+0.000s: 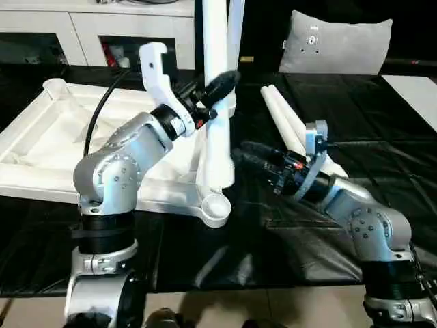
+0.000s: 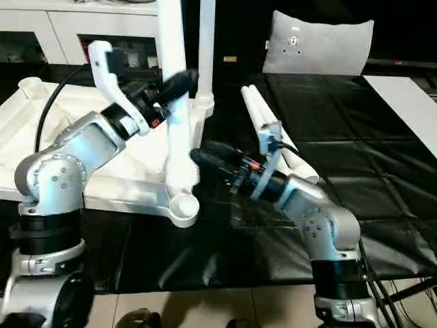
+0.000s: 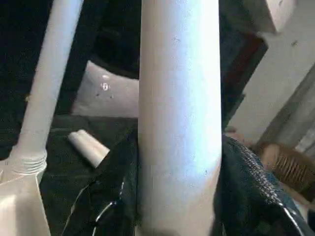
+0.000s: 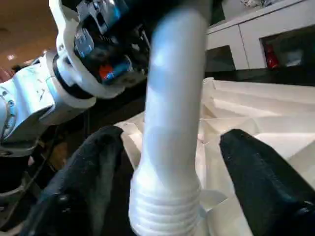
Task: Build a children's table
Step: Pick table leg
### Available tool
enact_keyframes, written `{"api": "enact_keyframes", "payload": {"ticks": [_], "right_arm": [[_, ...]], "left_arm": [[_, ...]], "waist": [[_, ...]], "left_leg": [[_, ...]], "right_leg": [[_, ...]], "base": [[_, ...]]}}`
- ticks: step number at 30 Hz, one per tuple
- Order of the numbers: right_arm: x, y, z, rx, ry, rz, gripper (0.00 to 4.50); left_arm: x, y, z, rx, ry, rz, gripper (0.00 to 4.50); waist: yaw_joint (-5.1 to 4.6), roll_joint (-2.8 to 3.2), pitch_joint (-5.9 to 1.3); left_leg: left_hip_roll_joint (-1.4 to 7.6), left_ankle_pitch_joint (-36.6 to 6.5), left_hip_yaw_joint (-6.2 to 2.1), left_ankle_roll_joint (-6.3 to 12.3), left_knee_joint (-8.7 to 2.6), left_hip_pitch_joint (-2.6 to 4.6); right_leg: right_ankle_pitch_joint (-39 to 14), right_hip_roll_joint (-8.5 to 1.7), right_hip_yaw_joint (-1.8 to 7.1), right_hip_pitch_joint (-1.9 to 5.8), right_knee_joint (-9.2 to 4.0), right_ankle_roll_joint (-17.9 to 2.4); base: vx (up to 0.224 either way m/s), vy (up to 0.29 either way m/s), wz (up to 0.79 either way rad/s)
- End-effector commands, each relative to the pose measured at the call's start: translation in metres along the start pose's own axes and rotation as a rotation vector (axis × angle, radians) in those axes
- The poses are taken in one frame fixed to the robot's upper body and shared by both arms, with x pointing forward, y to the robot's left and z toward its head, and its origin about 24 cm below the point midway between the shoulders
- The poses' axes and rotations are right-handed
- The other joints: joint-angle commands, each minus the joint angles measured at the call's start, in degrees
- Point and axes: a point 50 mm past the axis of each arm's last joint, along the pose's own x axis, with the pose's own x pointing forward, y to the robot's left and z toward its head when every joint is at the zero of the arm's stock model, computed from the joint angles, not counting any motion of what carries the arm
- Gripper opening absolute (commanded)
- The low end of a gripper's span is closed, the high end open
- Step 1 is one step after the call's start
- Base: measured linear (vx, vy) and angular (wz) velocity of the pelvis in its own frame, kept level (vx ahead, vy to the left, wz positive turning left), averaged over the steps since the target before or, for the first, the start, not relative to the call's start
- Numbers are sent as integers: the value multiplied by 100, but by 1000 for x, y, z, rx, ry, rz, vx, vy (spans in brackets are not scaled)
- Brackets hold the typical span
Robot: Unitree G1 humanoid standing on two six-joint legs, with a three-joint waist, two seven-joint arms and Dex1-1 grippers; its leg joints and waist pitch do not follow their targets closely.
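Left wrist cam: my left end effector was clamped on a white leg, black fingers pressed to both sides of the tube. Leg stood roughly upright. A second leg rose beside it, its threaded base seated in a white corner socket. Behind them, two more legs lay on black sheeting, with a grey pillow farther back.

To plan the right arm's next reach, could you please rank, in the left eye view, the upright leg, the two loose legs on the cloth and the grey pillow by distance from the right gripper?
1. Upright leg: just beyond the right gripper, held by the left gripper.
2. Two loose legs: lying on the cloth, behind it.
3. Grey pillow: far back.
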Motion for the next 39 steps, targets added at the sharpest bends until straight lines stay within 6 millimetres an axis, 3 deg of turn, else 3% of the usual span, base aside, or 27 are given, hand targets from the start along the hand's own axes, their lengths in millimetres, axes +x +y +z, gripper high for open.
{"api": "enact_keyframes", "payload": {"ticks": [1,5,14,29,39], "right_arm": [[1,-1,7,-44,22,-29,383],[3,-9,6,-61,100,-80,387],[8,-13,-1,-46,170,-70,387],[14,-7,-5,4,180,21,387],[15,-6,-6,41,168,35,302]], "left_arm": [[1,-6,2,41,-7,-17,184],[3,-12,-1,73,2,-45,184],[5,-32,-6,112,-13,-177,183],[7,-40,-14,105,-6,-231,183],[5,-43,-16,117,6,-271,183]], "waist": [[-7,-26,-449],[-16,-37,-445],[-18,-84,-463],[-7,-86,-490],[-7,-65,-504]], "left_leg": [[196,-758,-107,27,-382,99],[187,-800,-100,-17,-379,107],[193,-705,-88,81,-361,93],[192,-666,-88,61,-346,79],[203,-655,-92,34,-344,100]], "right_leg": [[-1338,-363,256,321,-418,-759],[-1459,-361,261,316,-431,-735],[-1329,-365,263,328,-408,-791],[-1263,-367,261,353,-388,-824],[-1163,-358,260,341,-369,-864]], "base": [[0,0,0],[0,0,0],[0,0,0],[0,0,0],[0,0,0]]}}
